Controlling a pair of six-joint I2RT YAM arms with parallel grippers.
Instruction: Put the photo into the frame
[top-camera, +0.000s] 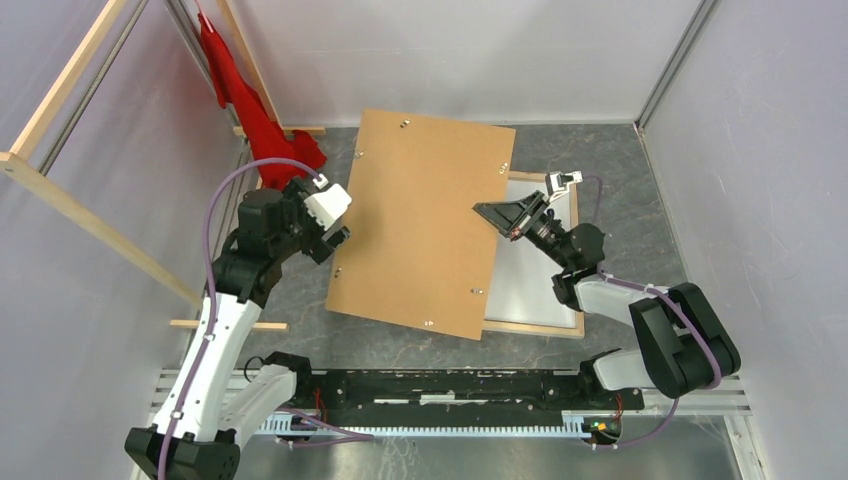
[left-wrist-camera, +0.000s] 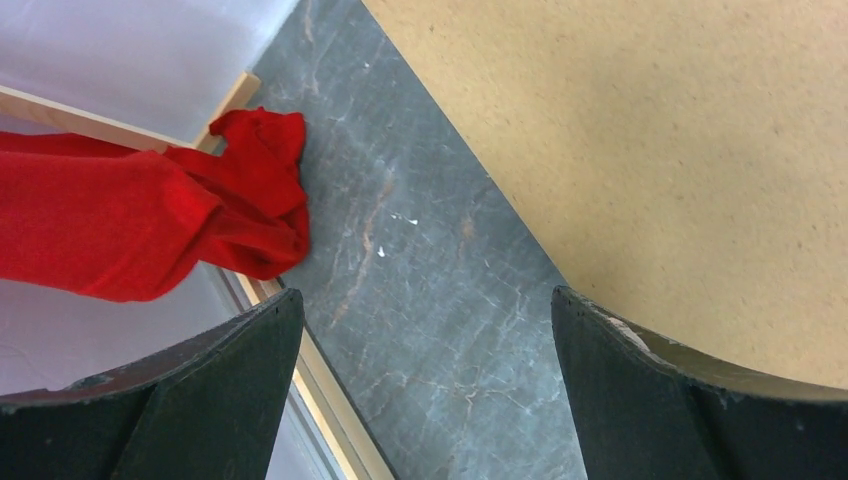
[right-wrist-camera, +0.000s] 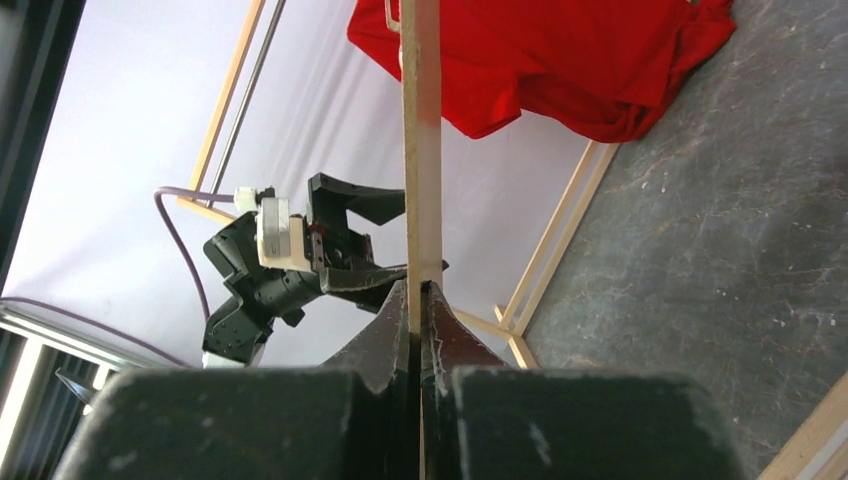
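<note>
the frame (top-camera: 535, 328) lies flat on the grey table (top-camera: 620, 200), right of centre, with its long axis running from the near edge toward the back wall. only its pale wood right rail, near rail and far right corner show. its left side is hidden under the brown backing board (top-camera: 420, 220), and the right arm crosses part of the right rail. a whitish surface (top-camera: 525, 280) fills the space inside the rails; whether it is the photo lying face down cannot be told, and no printed side shows in any view. the board's long axis also runs near to far, skewed slightly against the frame. the right gripper (right-wrist-camera: 415, 295) is clamped on the board's right edge, which the wrist view shows edge-on as a thin strip between the pressed fingers. the left gripper (left-wrist-camera: 428, 300) is spread wide at the board's left edge, holding nothing. a red cloth (top-camera: 265, 130) hangs at the back left corner.
</note>
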